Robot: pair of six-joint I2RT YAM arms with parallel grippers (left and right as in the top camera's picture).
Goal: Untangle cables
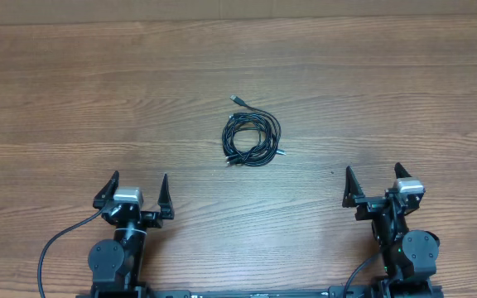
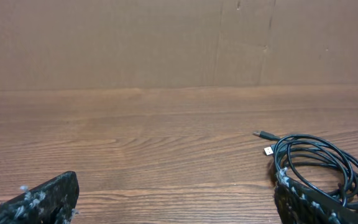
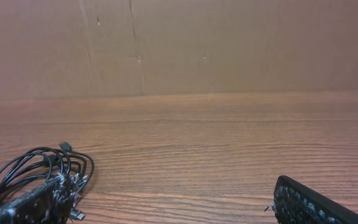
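Your left pincer [image 1: 138, 178] and right pincer [image 1: 373, 170] are gaping wide, gripping nothing; the cables [image 1: 252, 137] are lying coiled ahead, between them.

place: probably robot lab bench | wood-grain table [image 1: 73, 99] | cardboard backdrop [image 2: 104, 43]

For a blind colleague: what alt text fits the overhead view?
A coil of thin black cables lies on the wooden table, one plug poking out. The left gripper and right gripper sit open nearer the robot, touching nothing.
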